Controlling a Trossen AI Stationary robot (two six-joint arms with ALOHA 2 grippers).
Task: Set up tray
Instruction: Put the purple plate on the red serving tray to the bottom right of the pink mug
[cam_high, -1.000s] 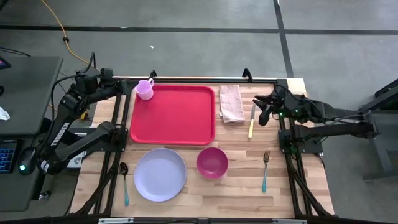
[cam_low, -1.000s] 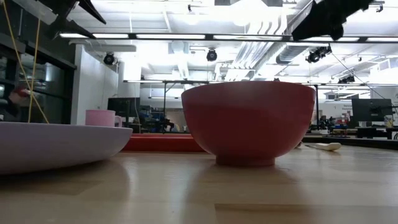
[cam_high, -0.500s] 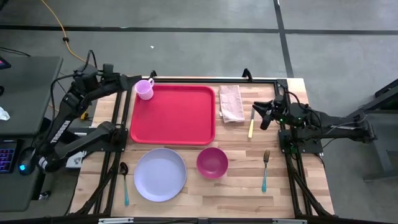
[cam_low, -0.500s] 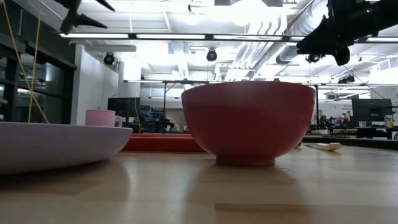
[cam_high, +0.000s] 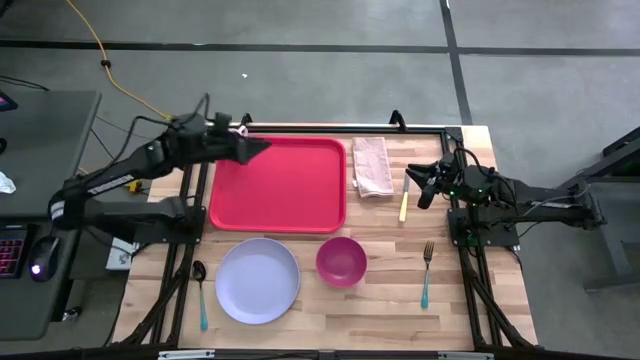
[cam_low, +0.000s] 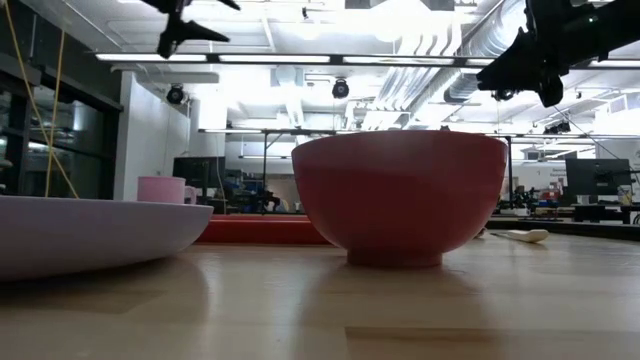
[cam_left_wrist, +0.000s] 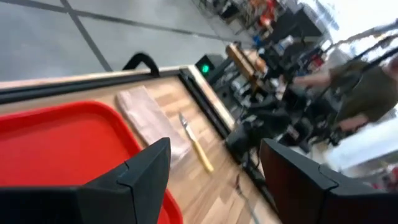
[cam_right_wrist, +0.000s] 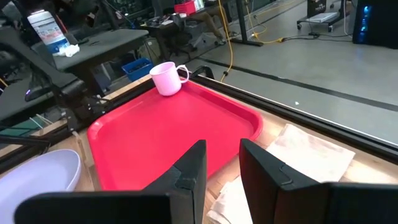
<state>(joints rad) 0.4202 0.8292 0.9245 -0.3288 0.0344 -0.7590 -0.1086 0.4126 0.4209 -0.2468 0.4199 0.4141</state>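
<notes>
The red tray lies flat at the table's far middle. A pink mug stands upright at its far left corner; in the high view my left arm covers most of it. My left gripper hovers open over that corner, just past the mug, high above the table and touching nothing. In its wrist view the gripper has nothing between its fingers. My right gripper hangs over the table's right side above the knife, with a narrow empty gap between its fingers.
A folded napkin lies right of the tray. Near the front are a lavender plate, a pink bowl, a spoon and a fork. People stand in the room beyond the table.
My left gripper has swung from just left of the mug toward the right, passing over the mug to the tray's far left corner, and stays open. My right gripper has sunk a little, then kept still. No object has moved.
</notes>
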